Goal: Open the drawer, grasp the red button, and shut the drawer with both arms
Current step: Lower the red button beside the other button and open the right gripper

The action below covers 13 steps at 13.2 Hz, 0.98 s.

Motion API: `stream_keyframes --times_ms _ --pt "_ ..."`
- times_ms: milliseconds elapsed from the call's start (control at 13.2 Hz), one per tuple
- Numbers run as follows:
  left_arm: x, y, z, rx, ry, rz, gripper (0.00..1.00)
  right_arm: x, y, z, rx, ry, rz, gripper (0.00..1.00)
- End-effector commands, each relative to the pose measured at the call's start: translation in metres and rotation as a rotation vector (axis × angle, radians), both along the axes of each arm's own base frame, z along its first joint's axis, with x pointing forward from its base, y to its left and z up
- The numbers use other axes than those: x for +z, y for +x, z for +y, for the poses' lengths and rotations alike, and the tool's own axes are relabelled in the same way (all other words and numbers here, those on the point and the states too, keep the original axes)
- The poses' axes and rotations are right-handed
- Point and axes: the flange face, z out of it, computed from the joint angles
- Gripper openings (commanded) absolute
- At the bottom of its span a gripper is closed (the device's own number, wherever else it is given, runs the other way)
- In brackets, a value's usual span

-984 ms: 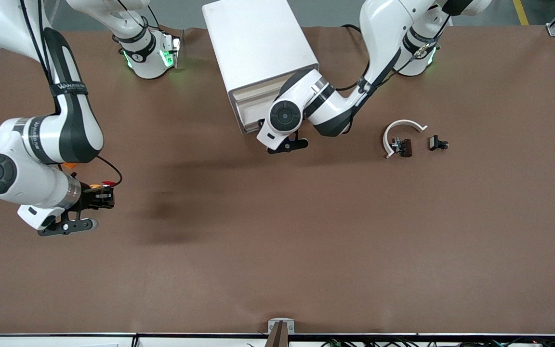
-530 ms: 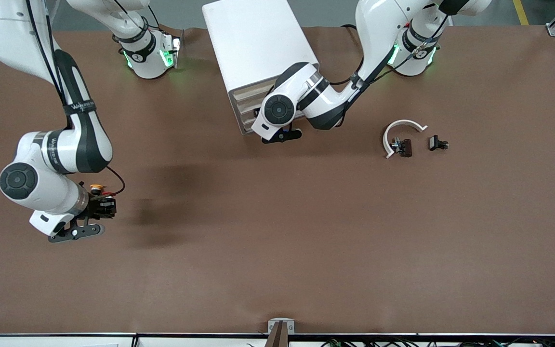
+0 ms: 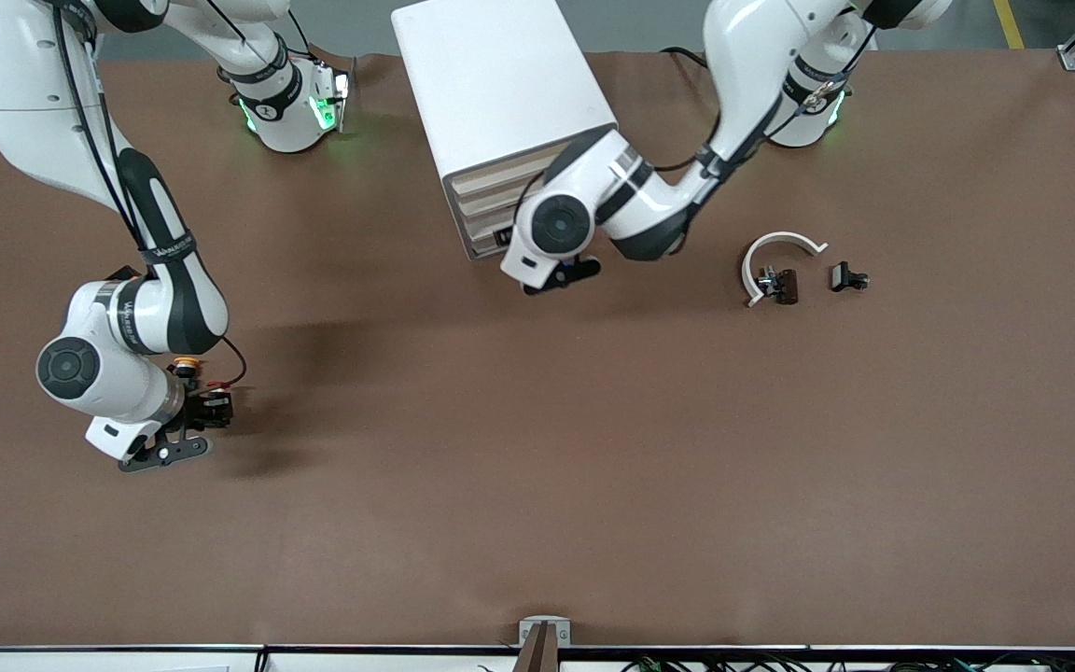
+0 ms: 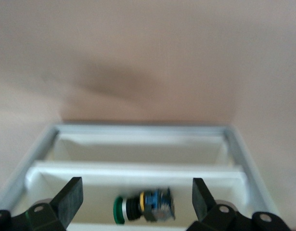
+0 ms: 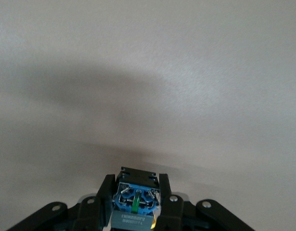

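Right tool (image 3: pixel 211 411) carried button (image 5: pixel 136 202) nearer table — left tool (image 4: pixel 135 198) seemingly open.

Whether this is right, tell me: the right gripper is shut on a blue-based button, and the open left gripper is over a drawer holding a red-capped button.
One detail is wrong: the drawer under the open left gripper holds a green-capped button, not a red-capped one, as the left wrist view shows. The right gripper is indeed shut on a blue-based button.

High front camera; wrist cameras look close.
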Motion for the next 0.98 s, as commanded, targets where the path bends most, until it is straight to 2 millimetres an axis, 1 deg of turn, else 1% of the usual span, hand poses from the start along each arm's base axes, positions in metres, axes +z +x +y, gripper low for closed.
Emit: stream_keyframes --times_ms 0,76,151,227,303,378,454,530,605,757,832,908 --pt "0.042 0.068 0.069 0.049 0.048 -0.122 1.00 -0.007 -0.021 0.005 0.013 0.004 0.017 0.18" --pt "0.055 0.093 0.099 0.080 0.065 -0.170 1.00 -0.013 -0.029 0.007 0.011 0.007 0.032 0.18" --pt "0.072 0.117 0.127 0.105 0.083 -0.229 1.00 -0.013 -0.032 0.007 0.010 0.009 0.029 0.18" --pt "0.084 0.137 0.153 0.121 0.096 -0.272 1.00 -0.015 -0.035 0.008 0.011 0.010 0.026 0.18" --pt "0.098 0.153 0.173 0.129 0.096 -0.310 1.00 -0.017 -0.039 0.007 0.010 0.011 0.025 0.18" --pt "0.114 0.161 0.195 0.137 0.104 -0.325 1.00 -0.014 -0.042 0.007 0.011 0.011 0.025 0.18" --pt "0.131 0.170 0.230 0.147 0.120 -0.331 1.00 -0.011 -0.044 0.007 0.010 0.010 0.023 0.31" --pt "0.149 0.176 0.256 0.145 0.122 -0.354 1.00 -0.008 -0.043 0.007 0.010 0.010 0.020 0.84" --pt "0.168 0.180 0.279 0.139 0.116 -0.380 1.00 -0.002 -0.042 0.006 0.009 0.010 0.012 1.00" --pt "0.201 0.182 0.312 0.118 0.113 -0.428 1.00 0.021 -0.035 0.006 0.008 0.008 -0.024 1.00" --pt "0.220 0.180 0.332 0.093 0.113 -0.447 1.00 0.036 -0.030 0.007 0.012 0.007 -0.049 1.00" --pt "0.237 0.173 0.345 0.047 0.114 -0.453 1.00 0.051 -0.026 0.009 0.012 0.005 -0.055 1.00"
